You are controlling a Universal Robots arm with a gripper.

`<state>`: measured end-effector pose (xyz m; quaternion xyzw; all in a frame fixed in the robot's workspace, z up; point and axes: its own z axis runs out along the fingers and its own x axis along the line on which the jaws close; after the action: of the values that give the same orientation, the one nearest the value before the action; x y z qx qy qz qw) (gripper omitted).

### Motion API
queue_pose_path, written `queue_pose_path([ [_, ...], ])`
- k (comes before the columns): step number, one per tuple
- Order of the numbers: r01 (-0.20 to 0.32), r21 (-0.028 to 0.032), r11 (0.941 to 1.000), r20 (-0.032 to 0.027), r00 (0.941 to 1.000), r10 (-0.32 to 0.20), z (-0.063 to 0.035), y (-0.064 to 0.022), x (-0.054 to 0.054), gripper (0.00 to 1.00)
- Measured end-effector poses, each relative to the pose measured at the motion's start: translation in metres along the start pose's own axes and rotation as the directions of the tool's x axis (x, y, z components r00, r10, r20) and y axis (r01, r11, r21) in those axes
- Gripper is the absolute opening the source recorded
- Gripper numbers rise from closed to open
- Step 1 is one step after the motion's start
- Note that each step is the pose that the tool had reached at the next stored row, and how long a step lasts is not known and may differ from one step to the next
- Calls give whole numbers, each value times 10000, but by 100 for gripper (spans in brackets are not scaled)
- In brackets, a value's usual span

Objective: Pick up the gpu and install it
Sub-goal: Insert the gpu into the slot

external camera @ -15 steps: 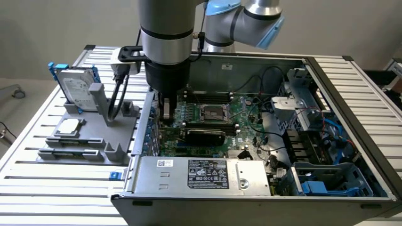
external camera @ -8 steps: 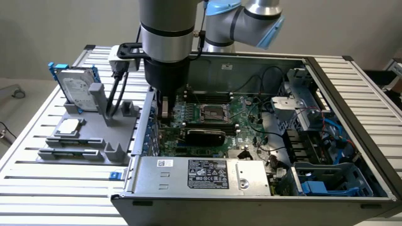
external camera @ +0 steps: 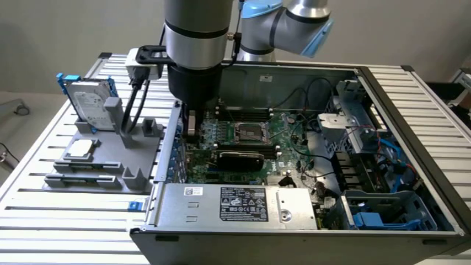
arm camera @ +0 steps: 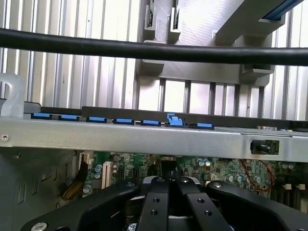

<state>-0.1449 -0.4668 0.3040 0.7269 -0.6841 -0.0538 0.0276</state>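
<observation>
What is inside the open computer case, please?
Inside the case: a green motherboard, a black-shrouded card, cables and a silver power supply. The arm hides the board's near-left part.

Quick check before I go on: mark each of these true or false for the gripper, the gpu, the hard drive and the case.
1. The gripper is down inside the open computer case. True.
2. The gpu lies on the grey holder. False: it sits on the motherboard.
3. The hard drive stands on the grey holder, outside the case. True.
4. The gripper's fingers stand wide open. False: they are shut.
</observation>
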Motion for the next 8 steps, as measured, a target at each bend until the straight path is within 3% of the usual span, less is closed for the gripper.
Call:
queue_pose_path([
  [8, -16, -246, 9997, -49, 10000, 15, -8, 5, 0, 11],
])
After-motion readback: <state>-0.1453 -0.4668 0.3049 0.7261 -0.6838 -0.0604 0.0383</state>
